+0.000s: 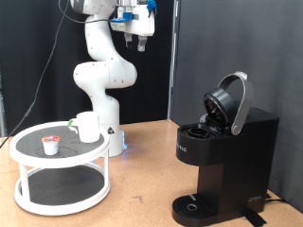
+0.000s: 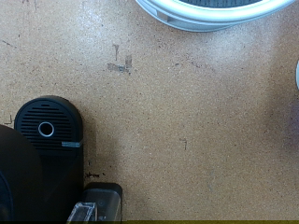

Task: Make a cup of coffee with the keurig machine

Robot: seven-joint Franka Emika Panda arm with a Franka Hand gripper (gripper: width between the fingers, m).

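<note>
A small white logo (image 1: 184,145) sits on the front of the keurig machine (image 1: 225,156), at nine o'clock from its body, too small to read.

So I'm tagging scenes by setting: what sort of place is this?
Probably a robotics lab, not a kitchen: a black curtain backdrop, a white arm with its gripper raised high, and a keurig machine with its lid open on a wooden table.
</note>
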